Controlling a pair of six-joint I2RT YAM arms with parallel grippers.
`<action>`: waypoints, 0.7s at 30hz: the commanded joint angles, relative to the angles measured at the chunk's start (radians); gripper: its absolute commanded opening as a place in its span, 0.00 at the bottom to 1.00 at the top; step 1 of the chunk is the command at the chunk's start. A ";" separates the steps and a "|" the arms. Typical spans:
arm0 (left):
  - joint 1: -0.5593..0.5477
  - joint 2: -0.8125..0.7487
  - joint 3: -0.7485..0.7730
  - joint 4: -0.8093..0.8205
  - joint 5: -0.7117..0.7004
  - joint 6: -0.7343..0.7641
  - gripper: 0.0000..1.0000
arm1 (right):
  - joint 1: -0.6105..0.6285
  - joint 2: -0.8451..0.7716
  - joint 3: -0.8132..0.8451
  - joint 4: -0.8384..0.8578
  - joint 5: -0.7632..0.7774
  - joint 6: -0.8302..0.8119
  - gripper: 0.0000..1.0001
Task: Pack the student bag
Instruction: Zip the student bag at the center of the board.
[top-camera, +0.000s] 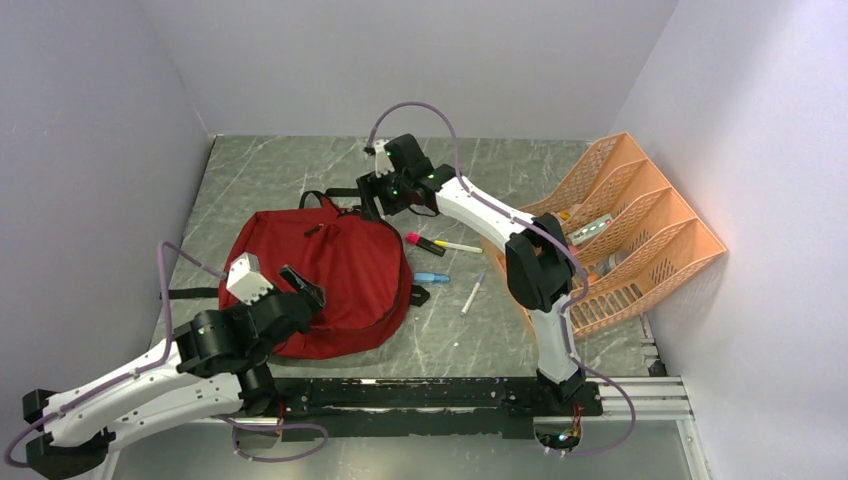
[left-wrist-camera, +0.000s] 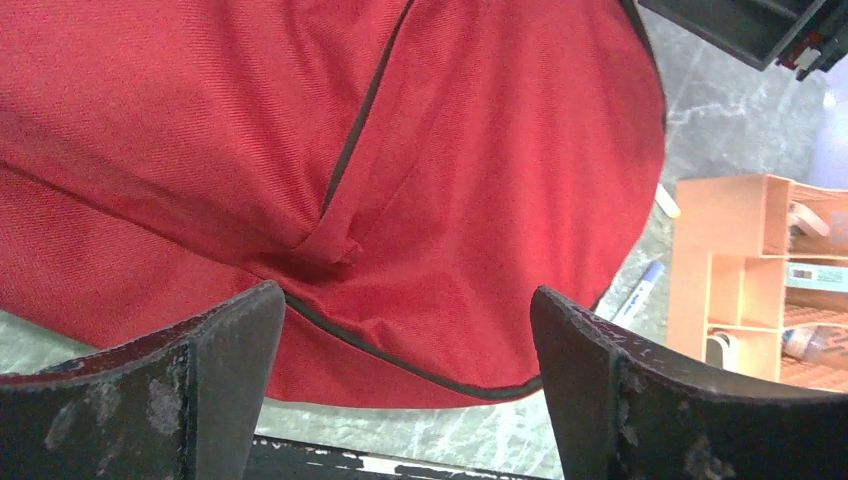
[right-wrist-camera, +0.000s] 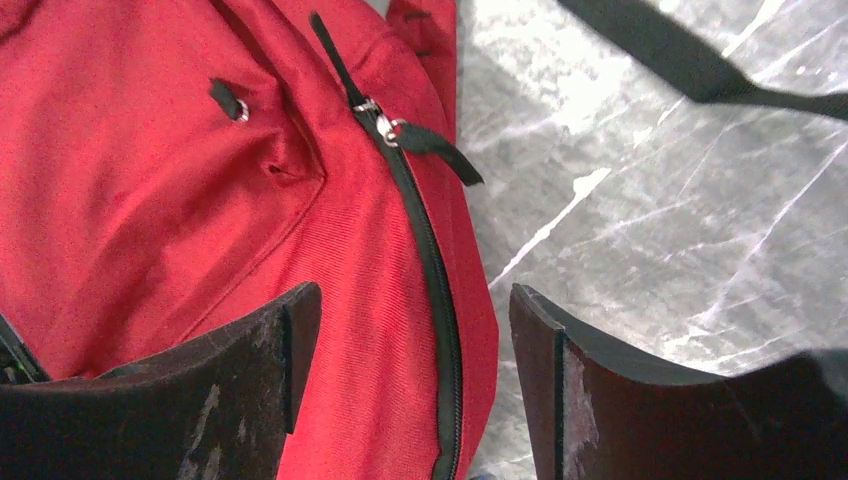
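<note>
Overhead, the bag (top-camera: 335, 275) lies flat and slumped on the left half of the desk (top-camera: 500, 340), straps trailing from its far end. The left hand (top-camera: 305, 292) sits at the bag's near-left edge. The right hand (top-camera: 370, 200) sits at its far end, by the straps. A few pens (top-camera: 440, 245) lie loose on the desk between the bag and the organiser (top-camera: 640, 230).

Next, the left wrist view: the left hand (left-wrist-camera: 405, 310) is spread wide with nothing between its fingers. Red cloth of the bag (left-wrist-camera: 480, 180) fills the view beyond them, creased and puckered where a black-piped seam folds in.

Lastly, the right wrist view: the right hand (right-wrist-camera: 415, 300) also stands well apart and holds nothing. It hangs over the bag's edge, where the zip (right-wrist-camera: 425, 250) runs between the fingers. The zip pull (right-wrist-camera: 435, 145) lies a little ahead, and a strap (right-wrist-camera: 690, 65) crosses the bare desk beyond.

By the look of it, the bag is light, limp cloth. It will fold and drag rather than lift as one piece, and a flat panel gives the fingers little to bite on. The better holds are probably the zip pull, the strap, or a pinched ridge of cloth at a seam. One hand would likely have to pin the fabric while the other works the zip, which looks shut along the stretch seen.
</note>
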 joint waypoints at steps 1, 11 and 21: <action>0.005 0.074 -0.003 -0.053 -0.042 -0.089 0.97 | 0.001 0.027 -0.018 -0.063 -0.003 0.002 0.73; 0.115 0.227 -0.075 0.175 0.069 0.098 0.97 | 0.001 0.033 -0.061 -0.055 -0.073 0.005 0.74; 0.554 0.358 -0.122 0.477 0.347 0.487 0.94 | 0.014 0.007 -0.137 -0.037 -0.132 0.024 0.56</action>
